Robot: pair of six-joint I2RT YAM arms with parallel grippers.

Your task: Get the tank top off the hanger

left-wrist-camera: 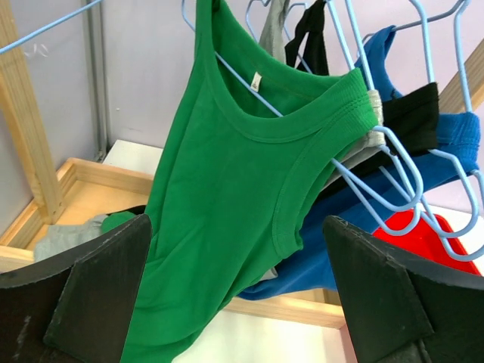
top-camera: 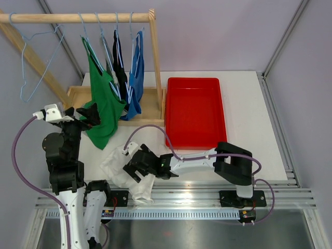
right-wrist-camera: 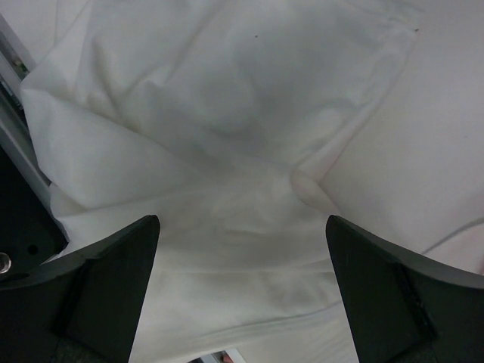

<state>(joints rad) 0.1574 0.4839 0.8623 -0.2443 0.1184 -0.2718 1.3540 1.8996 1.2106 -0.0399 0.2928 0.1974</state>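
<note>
Green tank top [left-wrist-camera: 227, 227]: hangs on the first loaded hanger at the far-left corner of the table [top-camera: 249, 114]. A wire arm shows through its neckline, and its body drapes toward the rack's base.
Left gripper [left-wrist-camera: 236, 227]: raised in front of the green fabric, fingers wide apart and holding nothing.
Right gripper [right-wrist-camera: 242, 223]: low over a crumpled white garment [top-camera: 110, 162] at the table's near edge, fingers spread, with no cloth between them.
Risk, hanger: a straight pull on the fabric would likely drag the hanger along the wooden rail [top-camera: 62, 18] or lift its hook off. The strap has to slip past the wire shoulder first.
Risk, neighbours: the loaded hangers crowd together, so a wide bite could also catch the grey or black garment.
Risk, rack: a hard downward tug could rock the light wooden frame.
Count, hangers: five pale-blue wire ones, four loaded and one empty hanger [top-camera: 36, 62] set apart to the left.
Count, hung garments: four, in green, grey, black and blue.
Count, other: one white garment at the near edge, left of centre, and one red tray [top-camera: 193, 80] along the table's right half.
</note>
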